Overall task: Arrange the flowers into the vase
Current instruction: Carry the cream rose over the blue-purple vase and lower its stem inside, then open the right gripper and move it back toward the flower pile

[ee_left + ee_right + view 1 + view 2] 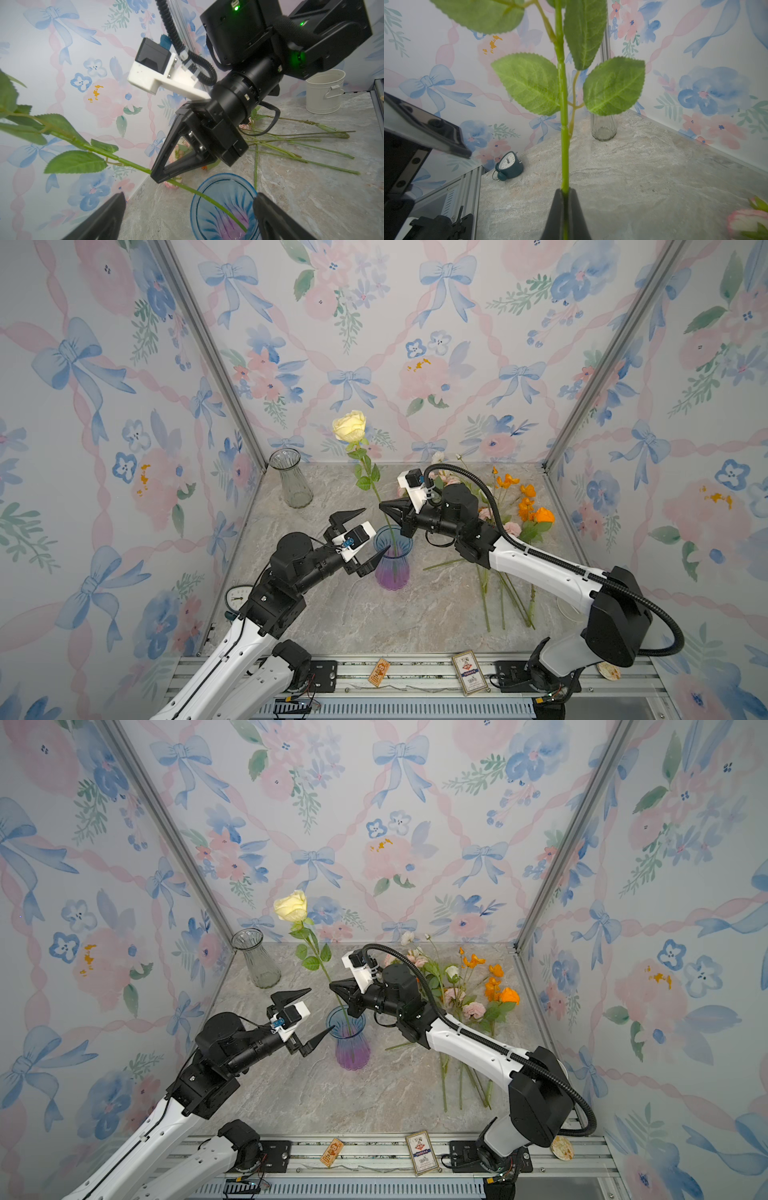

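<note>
- The right claw [384,506] is pressed together on the stem [133,164] of a cream rose [350,425]. It pinches the stem just above the mouth of the blue vase [392,572], which stands mid-tabletop [353,626].
- The left claw [376,529] is spread wide and holds nothing. It hangs just beside the vase rim, and I cannot tell whether its lower finger touches the glass.
- The rose stands tilted, with its bloom high above both arms. The other flowers [511,526] lie in a loose heap on the tabletop beyond the right arm.
- I take the step in hand to be seating this rose.
- To do it well, ease the stem down until its foot rests on the vase floor and it leans on the rim. Then part the fingers slowly and draw back sideways, clear of the leaves.
- The vase looks easy to tip with so long a stem in it, so the free claw could steady it.
- The left wrist view shows the stem already running down inside the vase. It also shows a white bucket [324,91] that I cannot pick out from above.
- The right wrist view shows the pinch up close, with the stem running straight between the fingers. Beyond it are a small clock [508,167] and a clear vase [603,128].
- Only the top views show the bloom.
</note>
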